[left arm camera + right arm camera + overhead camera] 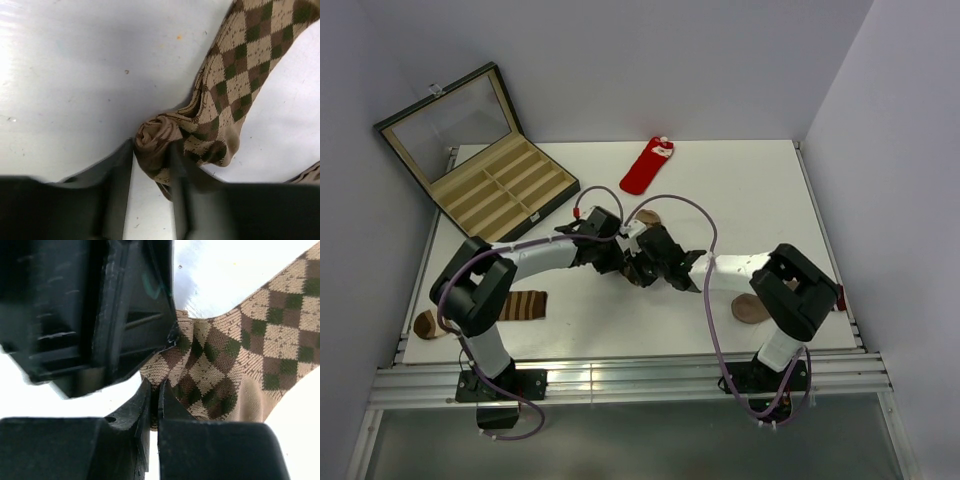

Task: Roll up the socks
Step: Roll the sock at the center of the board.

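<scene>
Argyle sock: the argyle sock [240,65] lies on the white table [750,200] near its middle, between the two arms, with one end wound into a small tight roll [157,132] and the rest spread flat.
Left gripper: the left gripper [152,155] stands narrow, its fingers pressed against either side of the roll.
Right gripper: the right gripper [155,395] is closed to a slit, nipping the sock's edge just beside the left one.
Red sock: the red sock [647,166] lies flat at the far edge of the table, well apart from both grippers and untouched.
Handling: the knit looks light, soft and limp. It will probably sag and unwind if let go, and it should not slip much. A good hold is likely across the roll itself, with the loose length kept taut.
Case: an open display case [505,185] sits at the far left with its glass lid raised, and nothing shows in its compartments.
Other socks: a ring-striped sock [523,305] lies near the left base and a plain tan sock [750,309] near the right.
</scene>
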Motion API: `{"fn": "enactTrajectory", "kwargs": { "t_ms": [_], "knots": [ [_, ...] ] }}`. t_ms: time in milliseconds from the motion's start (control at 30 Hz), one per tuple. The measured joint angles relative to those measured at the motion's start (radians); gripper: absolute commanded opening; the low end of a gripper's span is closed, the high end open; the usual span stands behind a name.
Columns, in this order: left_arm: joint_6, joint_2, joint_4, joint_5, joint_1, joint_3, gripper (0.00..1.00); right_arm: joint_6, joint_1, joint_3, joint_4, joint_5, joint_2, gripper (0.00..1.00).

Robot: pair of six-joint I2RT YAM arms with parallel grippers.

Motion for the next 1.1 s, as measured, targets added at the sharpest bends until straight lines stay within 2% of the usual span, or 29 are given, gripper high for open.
{"fn": "enactTrajectory", "kwargs": {
  "t_ms": [67, 133, 233, 467, 733, 1000, 1100],
  "knots": [
    [-0.002, -0.014, 0.005, -0.008, 0.003, -0.017, 0.62, 0.011, -0.034, 0.017, -0.014, -0.078, 0.011, 0.0],
    [-0.005, -0.038, 0.004, -0.023, 0.006, -0.045, 0.72, 0.026, -0.068, 0.045, -0.04, -0.158, 0.029, 0.0],
    [-0.019, -0.083, 0.008, -0.039, 0.012, -0.085, 0.79, 0.052, -0.119, 0.087, -0.08, -0.285, 0.061, 0.0],
    [-0.066, -0.21, 0.02, -0.072, 0.018, -0.177, 0.8, 0.182, -0.223, 0.118, -0.089, -0.59, 0.138, 0.0],
    [-0.103, -0.235, 0.057, -0.051, 0.018, -0.24, 0.76, 0.407, -0.325, 0.098, 0.062, -0.858, 0.268, 0.0],
    [-0.114, -0.182, 0.111, -0.023, 0.011, -0.24, 0.68, 0.487, -0.362, 0.111, 0.087, -0.939, 0.33, 0.0],
    [-0.114, -0.163, 0.119, -0.017, 0.007, -0.227, 0.6, 0.504, -0.367, 0.111, 0.096, -0.952, 0.341, 0.0]
  ]
}}
